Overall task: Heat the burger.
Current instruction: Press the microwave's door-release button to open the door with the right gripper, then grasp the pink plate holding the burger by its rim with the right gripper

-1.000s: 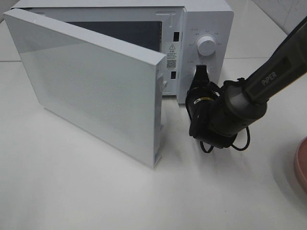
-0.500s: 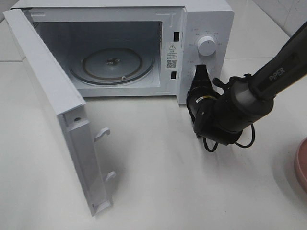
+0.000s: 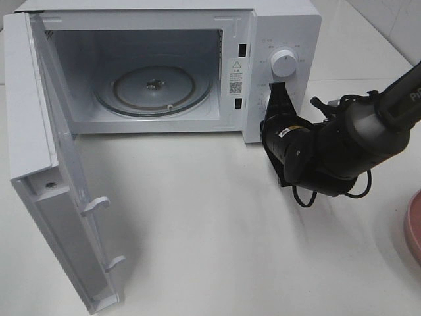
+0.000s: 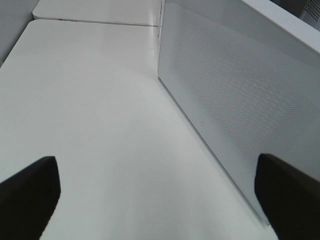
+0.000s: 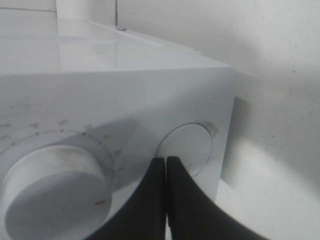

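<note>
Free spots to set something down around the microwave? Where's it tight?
Free: the table in front of the microwave, between the open door and the right gripper; also the bare turntable inside. Tight: the knob panel, where the shut right gripper sits, and the far right edge by the pink plate.

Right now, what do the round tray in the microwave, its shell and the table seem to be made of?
The tray looks like clear glass: the hub under it shows through and its rim glints. The shell is smooth matte white, either painted metal or plastic; the look leaves that open. The table has a hard, glossy white top that mirrors light; what it is made of is unclear.
</note>
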Robot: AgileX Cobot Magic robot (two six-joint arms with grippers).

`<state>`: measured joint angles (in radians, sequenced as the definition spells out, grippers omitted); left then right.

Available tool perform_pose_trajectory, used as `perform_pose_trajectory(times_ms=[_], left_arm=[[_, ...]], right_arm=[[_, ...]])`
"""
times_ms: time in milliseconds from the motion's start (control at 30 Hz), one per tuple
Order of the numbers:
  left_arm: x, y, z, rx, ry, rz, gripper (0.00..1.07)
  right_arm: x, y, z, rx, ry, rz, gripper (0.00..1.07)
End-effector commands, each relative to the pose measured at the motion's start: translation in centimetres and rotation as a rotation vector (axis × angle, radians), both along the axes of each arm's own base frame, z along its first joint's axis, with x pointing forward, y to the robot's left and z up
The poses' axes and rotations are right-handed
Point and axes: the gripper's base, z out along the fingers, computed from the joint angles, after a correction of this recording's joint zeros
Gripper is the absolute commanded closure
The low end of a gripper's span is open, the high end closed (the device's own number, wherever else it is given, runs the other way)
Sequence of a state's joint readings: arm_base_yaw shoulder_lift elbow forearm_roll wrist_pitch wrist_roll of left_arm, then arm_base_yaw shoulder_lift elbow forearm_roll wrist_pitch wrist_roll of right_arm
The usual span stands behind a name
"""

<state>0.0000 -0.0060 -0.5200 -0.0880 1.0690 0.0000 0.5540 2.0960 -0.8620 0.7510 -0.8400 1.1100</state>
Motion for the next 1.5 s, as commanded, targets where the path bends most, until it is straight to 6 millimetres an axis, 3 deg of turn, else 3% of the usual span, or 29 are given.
perform_pose_trajectory(times_ms=[33, 433, 867, 900, 1200, 1367, 1500], left_arm=[[-0.2, 0.0, -0.1, -0.002, -0.012, 0.000, 0.09], [-0.2, 0.0, -0.1, -0.002, -0.012, 0.000, 0.09], [-0.2, 0.0, -0.1, -0.002, -0.012, 0.000, 0.09], [-0.2, 0.0, -0.1, -0.002, -0.012, 0.000, 0.09], [-0.2, 0.0, -0.1, -0.002, -0.012, 0.000, 0.09], [-0.2, 0.0, -0.1, -0.002, -0.012, 0.000, 0.09], [-0.2, 0.0, -0.1, -0.002, -0.012, 0.000, 0.09]], right_arm=[[-0.3, -0.1, 0.6, -0.034, -0.004, 0.042, 1.07], [-3.7, -0.8, 1.8, -0.148, 0.127, 0.249, 1.07], [-6.8, -0.1, 4.6, -0.614, 0.243, 0.873, 1.04], [-7.4, 0.0, 5.2, -0.681, 0.240, 0.979, 1.03], [-9.5, -0.1, 7.2, -0.858, 0.213, 1.309, 1.01], [-10.5, -1.2, 8.3, -0.951, 0.245, 1.442, 0.99], [-11.2, -3.7, 9.6, -0.968, 0.350, 1.472, 0.97]])
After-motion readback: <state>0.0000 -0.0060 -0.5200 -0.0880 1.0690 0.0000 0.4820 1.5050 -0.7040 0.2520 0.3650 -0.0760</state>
